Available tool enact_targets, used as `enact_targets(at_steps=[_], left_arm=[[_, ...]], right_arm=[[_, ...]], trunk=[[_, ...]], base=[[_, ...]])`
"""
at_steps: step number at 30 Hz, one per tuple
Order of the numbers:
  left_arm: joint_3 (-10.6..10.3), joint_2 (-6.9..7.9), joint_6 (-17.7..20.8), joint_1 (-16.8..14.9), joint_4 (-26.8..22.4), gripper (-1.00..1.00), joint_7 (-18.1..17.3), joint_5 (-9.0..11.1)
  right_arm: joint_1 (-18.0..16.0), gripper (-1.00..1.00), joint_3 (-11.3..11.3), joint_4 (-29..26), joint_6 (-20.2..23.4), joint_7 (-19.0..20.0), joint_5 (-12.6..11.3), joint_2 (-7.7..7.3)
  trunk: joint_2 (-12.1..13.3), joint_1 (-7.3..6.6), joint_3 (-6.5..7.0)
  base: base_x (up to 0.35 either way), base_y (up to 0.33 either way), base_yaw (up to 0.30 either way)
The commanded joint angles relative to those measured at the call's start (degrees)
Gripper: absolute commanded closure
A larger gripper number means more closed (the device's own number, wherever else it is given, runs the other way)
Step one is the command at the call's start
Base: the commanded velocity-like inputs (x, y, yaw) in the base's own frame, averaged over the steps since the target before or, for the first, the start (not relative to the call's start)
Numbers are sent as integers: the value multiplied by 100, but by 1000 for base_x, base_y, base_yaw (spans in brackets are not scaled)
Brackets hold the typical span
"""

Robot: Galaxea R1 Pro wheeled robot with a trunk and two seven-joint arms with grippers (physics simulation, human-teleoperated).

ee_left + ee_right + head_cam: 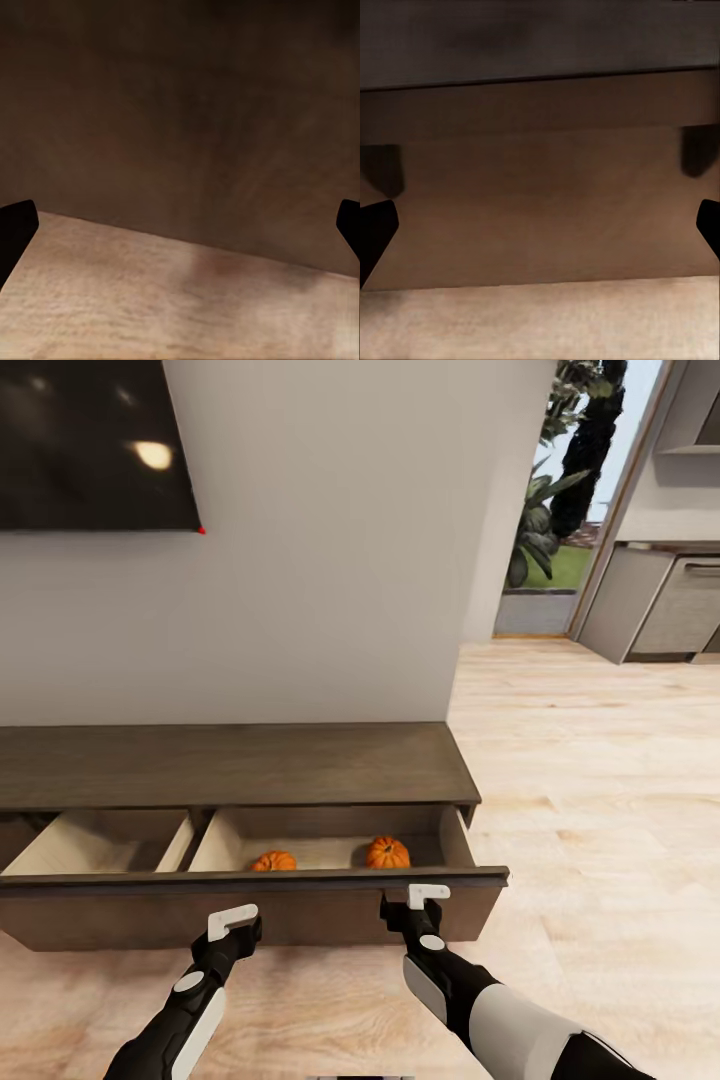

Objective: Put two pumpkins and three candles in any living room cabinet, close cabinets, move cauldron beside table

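- Inside the cabinet (240,765), whose long axis runs along the wall, two pumpkins (387,852) sit in the pulled-out drawer's right compartment.
- Before the drawer front hover left gripper (232,920) and right gripper (428,894), jaws spread, empty.

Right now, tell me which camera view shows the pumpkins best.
The head view: both pumpkins sit in the open drawer's right compartment, partly hidden by its front edge. The left wrist view and right wrist view face brown cabinet wood and floor, with no orange.
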Motion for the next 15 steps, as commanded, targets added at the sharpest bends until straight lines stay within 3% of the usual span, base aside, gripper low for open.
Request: enact_targets(at_steps=[1, 15], left_arm=[[-37, 9, 23, -1, -12, -100, 55, 46], [-43, 9, 8, -1, -12, -100, 54, 46]], right_arm=[[-7, -100, 28, 1, -33, -32, -38, -2], [-7, -100, 28, 1, -42, -29, -38, -2]], trunk=[[-2, 2, -5], [-2, 2, -5]], base=[[321, 0, 0], [326, 0, 0]])
